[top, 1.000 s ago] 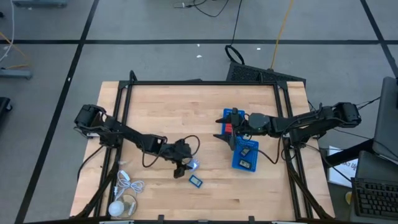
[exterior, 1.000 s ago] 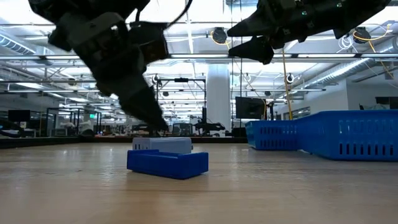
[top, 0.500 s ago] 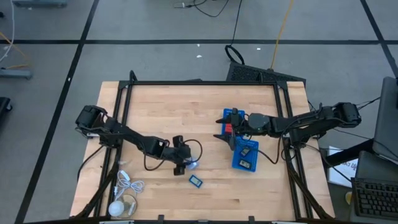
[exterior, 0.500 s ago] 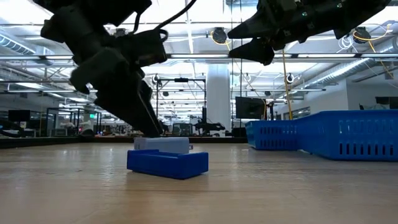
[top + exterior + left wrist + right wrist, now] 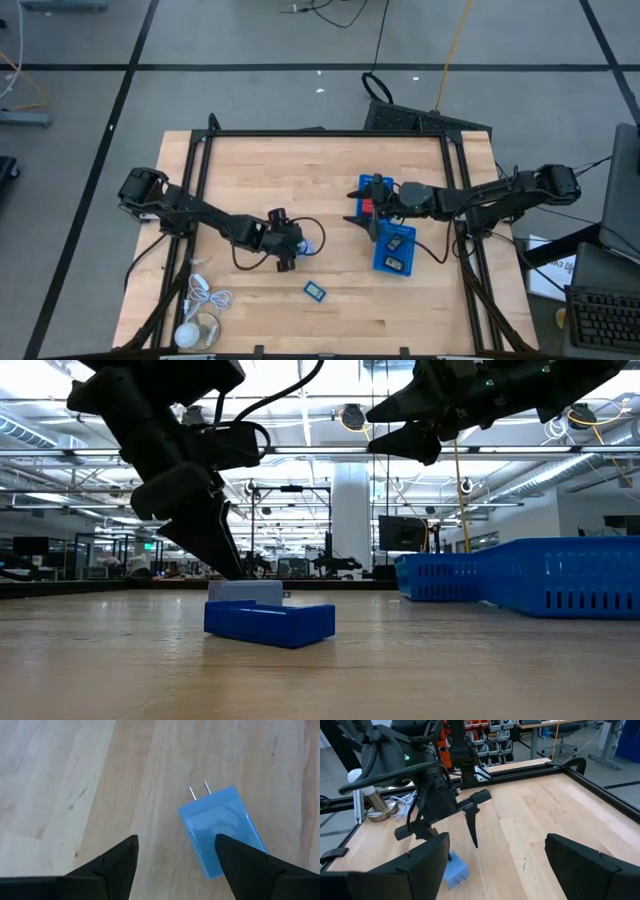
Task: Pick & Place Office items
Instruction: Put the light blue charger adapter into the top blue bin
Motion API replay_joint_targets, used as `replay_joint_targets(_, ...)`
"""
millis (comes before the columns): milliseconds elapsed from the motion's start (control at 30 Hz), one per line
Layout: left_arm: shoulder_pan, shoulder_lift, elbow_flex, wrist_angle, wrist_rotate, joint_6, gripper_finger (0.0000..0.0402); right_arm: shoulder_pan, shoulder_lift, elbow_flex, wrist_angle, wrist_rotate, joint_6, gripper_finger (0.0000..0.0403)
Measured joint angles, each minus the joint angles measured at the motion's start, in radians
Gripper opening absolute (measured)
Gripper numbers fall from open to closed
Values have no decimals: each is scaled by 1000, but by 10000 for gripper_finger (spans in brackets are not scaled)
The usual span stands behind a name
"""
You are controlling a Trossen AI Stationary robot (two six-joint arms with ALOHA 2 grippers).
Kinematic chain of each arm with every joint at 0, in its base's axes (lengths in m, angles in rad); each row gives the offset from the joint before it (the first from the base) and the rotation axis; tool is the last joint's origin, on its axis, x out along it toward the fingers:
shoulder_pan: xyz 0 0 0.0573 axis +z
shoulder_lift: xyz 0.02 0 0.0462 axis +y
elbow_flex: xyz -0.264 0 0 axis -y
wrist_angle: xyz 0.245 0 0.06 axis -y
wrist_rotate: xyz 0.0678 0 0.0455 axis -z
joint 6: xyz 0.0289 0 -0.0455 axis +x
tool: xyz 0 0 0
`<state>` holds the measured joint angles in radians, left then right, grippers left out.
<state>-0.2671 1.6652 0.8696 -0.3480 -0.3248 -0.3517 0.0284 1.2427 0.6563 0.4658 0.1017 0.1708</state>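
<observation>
Left tool [image 5: 296,249]: I see fingers apart, empty, poised above pale-blue plug adapter [image 5: 221,830].
Adapter: flat on mid tabletop [image 5: 260,180], prongs showing, bare wood around.
Right tool [image 5: 362,207]: spread wide over blue trays [image 5: 396,250].

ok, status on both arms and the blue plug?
Left end effector open, over the table beside the pale blue plug adapter, not gripping. Right end effector open, empty, at the blue trays. Adapter flat on the table, path unobstructed.

Overhead view straight down, low view level across table [image 5: 420,670], left wrist view close, right wrist view wide, sharing tabletop
</observation>
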Motion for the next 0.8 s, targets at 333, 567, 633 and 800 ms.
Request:
replay_joint_targets(333,-13,-26,55,27,82,-199,269,0,0,0,-3,0,0,313)
replay_joint_targets(567,-33,34,57,-26,71,-293,269,0,0,0,-6,0,0,313)
replay_joint_targets(633,-38,44,60,-43,65,-328,269,0,0,0,-7,0,0,313)
replay_joint_targets(800,-38,45,60,-50,45,-340,269,0,0,0,-7,1,0,313)
